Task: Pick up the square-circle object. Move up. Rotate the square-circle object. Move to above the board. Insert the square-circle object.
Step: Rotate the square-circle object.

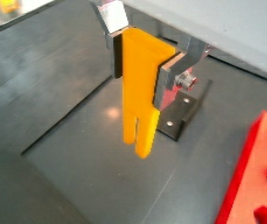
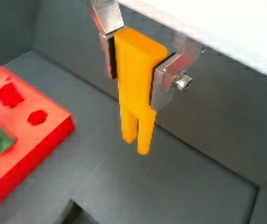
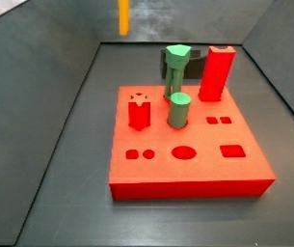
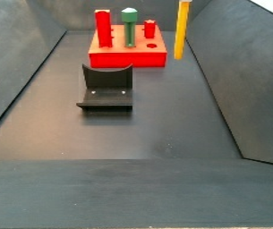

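My gripper (image 1: 144, 63) is shut on the square-circle object (image 1: 139, 105), a tall yellow-orange peg, near its plain end. The two prongs point down at the floor. Both wrist views show the silver fingers (image 2: 167, 77) clamping its flat sides, with the gripper (image 2: 136, 66) above the dark floor. In both side views the peg (image 3: 123, 17) hangs upright in the air, beside the board and not over it (image 4: 183, 29); the gripper itself is cut off there. The board (image 3: 188, 174) is a flat red block with shaped holes, also seen in a side view (image 4: 126, 59) and in both wrist views (image 1: 255, 175) (image 2: 36, 140).
On the board stand a red square pillar (image 3: 218, 72), a green hexagon-topped peg (image 3: 176, 60), a green round peg (image 3: 179, 109) and a red star peg (image 3: 139, 111). The dark fixture (image 4: 106, 88) stands on the floor near the board, and shows behind the peg (image 1: 178, 115). Sloped dark walls enclose the floor.
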